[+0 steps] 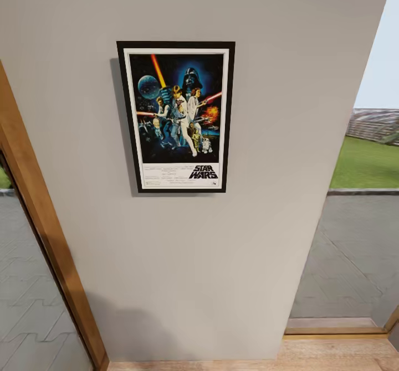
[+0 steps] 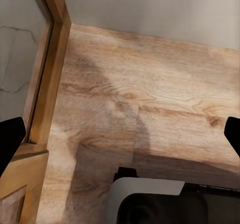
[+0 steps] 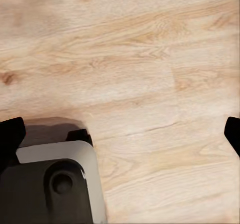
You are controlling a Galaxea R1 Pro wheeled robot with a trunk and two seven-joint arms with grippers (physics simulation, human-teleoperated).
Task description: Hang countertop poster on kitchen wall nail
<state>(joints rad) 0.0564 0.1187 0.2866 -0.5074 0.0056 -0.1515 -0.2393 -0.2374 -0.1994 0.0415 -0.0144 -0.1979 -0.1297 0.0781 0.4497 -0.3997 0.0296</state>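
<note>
1. One poster [image 1: 176, 116] hangs upright and square on the grey wall [image 1: 249, 238], midway between the wooden door frame [image 1: 41, 216] on the left and the wall's open right edge; no claw touches it. By the look of it, the hanging is done and what remains is to confirm it holds.
2. Left claw [image 2: 120, 134]: fingertips [image 2: 10, 139] sit at opposite edges of the wrist view, spread wide, holding nothing, pointed down at the wood floor [image 2: 150, 83] beside the door frame.
3. Right claw [image 3: 120, 134]: likewise wide apart and empty over the floor, with the robot's base [image 3: 55, 184] below.
4. To finish well, I would keep both arms low and clear of the wall, avoid nudging the frame, and back away straight and slowly.
5. The nail itself is hidden behind the frame.
</note>
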